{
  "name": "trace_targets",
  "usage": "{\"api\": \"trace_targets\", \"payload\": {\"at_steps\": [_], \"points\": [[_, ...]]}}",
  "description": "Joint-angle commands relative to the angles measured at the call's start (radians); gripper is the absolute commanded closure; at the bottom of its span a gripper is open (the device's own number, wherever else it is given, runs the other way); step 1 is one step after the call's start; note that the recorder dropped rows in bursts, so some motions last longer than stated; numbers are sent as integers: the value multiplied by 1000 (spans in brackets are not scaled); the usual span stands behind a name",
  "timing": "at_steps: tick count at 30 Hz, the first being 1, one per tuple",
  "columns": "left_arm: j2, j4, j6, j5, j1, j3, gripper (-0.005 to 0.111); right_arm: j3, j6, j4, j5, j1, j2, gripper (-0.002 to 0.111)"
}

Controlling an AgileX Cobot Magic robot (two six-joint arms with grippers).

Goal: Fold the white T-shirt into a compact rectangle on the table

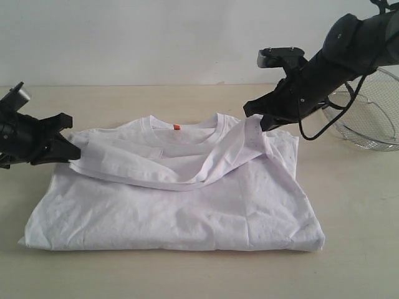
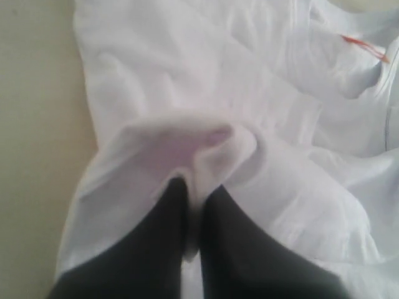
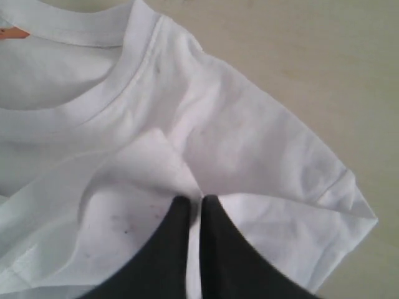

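Note:
The white T-shirt (image 1: 181, 205) lies on the table (image 1: 187, 274), folded over on itself, collar and orange neck tag (image 1: 176, 127) toward the far side. Its hem hangs as a sagging band between both grippers, above the collar area. At the shirt's left shoulder my left gripper (image 1: 73, 148) is shut on a pinch of cloth, seen bunched at the gripper (image 2: 198, 190) in the left wrist view. By the right shoulder, my right gripper (image 1: 257, 118) is shut on the hem corner, raised above the sleeve (image 3: 293, 168); the cloth is pinched thin at the gripper (image 3: 195, 200). The red banner is hidden.
A round wire-mesh basket (image 1: 374, 118) stands at the far right of the table, just behind the right arm. Bare tabletop surrounds the shirt on the near side and left. A pale wall runs behind the table's far edge.

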Motion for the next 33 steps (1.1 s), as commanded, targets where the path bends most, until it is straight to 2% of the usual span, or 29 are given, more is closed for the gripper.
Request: {"api": "trace_targets", "payload": {"at_steps": [1, 14, 23, 26, 27, 28, 29, 30, 32, 33], "points": [[6, -21, -2, 11, -4, -56, 102, -7, 80, -84, -6, 1, -11, 108], [107, -49, -21, 35, -4, -192, 102, 3, 155, -140, -38, 1, -48, 108], [135, -53, -13, 32, 4, -227, 102, 28, 106, -126, -33, 1, -40, 108], [135, -53, -26, 54, 4, -243, 101, 28, 78, -105, -3, 1, -40, 101], [135, -53, -26, 69, 4, -252, 97, 28, 57, -91, 9, 1, -38, 97], [135, -53, -26, 82, 4, -263, 85, 28, 16, -50, 19, 1, -38, 84], [135, -53, -26, 82, 4, -273, 76, 28, 0, -31, 23, 1, -38, 77], [135, -61, -43, 87, 4, -289, 59, 28, -32, 25, 33, 1, -38, 66], [135, -106, -52, 80, 4, -306, 42, 28, -72, 94, 28, 3, -36, 62], [135, -126, -54, 72, 4, -311, 42, 28, -85, 118, 19, 5, -34, 62]]}}
